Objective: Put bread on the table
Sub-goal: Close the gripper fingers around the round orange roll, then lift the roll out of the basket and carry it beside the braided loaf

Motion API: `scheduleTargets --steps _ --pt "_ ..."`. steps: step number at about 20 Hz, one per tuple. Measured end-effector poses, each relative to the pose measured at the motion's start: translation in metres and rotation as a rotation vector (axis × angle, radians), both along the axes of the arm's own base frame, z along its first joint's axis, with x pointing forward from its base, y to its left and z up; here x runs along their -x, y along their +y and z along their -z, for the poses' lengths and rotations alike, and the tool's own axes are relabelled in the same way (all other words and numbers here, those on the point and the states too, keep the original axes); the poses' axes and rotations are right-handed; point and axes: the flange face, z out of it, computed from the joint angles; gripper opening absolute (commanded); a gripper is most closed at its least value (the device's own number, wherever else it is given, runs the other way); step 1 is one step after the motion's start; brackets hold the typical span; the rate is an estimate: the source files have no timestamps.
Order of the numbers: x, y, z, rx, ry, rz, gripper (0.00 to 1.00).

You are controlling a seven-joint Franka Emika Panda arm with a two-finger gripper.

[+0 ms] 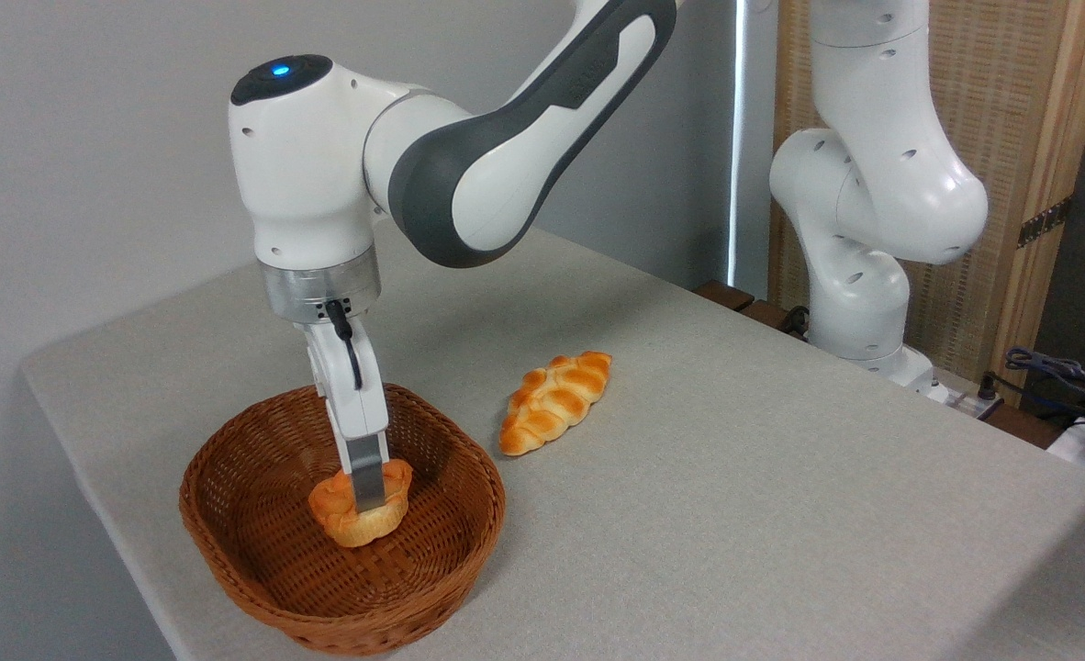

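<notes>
Wicker comes first for us: the woven basket [341, 542] sits at the near left corner of the counter [781, 514], its front rim close to the near edge. Inside it, near the middle, we see the knot-shaped bun [359, 516], golden-orange on top and paler below. The gripper [370, 491] reaches straight down into the basket, and its jaws are closing on the bun across its middle; one grey finger crosses the front of it, while the far finger is hidden behind. Whether the bun rests on the basket floor or hangs just clear of it, we cannot tell.

We judge the bun light and somewhat soft, with a smooth crust that could slip. A grip across the widest part, low on the twisted top, looks soundest to us, firm but not crushing.

The basket walls rise around the bun on every side, so we would lift straight up until it clears the rim before moving sideways. Beyond the basket, just past its far right side, a braided oval loaf [556, 401] lies on the cloth. To the right of both, the counter is broad and bare, which offers plenty of room to set down well away from the edges. The arm's base stands at the far right edge.
</notes>
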Motion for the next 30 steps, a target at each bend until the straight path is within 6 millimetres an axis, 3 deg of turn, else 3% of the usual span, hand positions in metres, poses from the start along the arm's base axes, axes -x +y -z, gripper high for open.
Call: scheduleTargets --steps 7,16,22,26,30 --pt "0.0 0.001 -0.005 0.012 -0.004 -0.009 0.2" --pt "0.004 0.007 -0.035 0.137 -0.027 -0.119 0.21" --pt "0.02 0.037 -0.066 0.141 -0.005 -0.168 0.22" --pt "0.039 0.062 -0.092 0.141 0.037 -0.196 0.22" --pt "0.063 0.073 -0.108 0.14 0.121 -0.193 0.22"
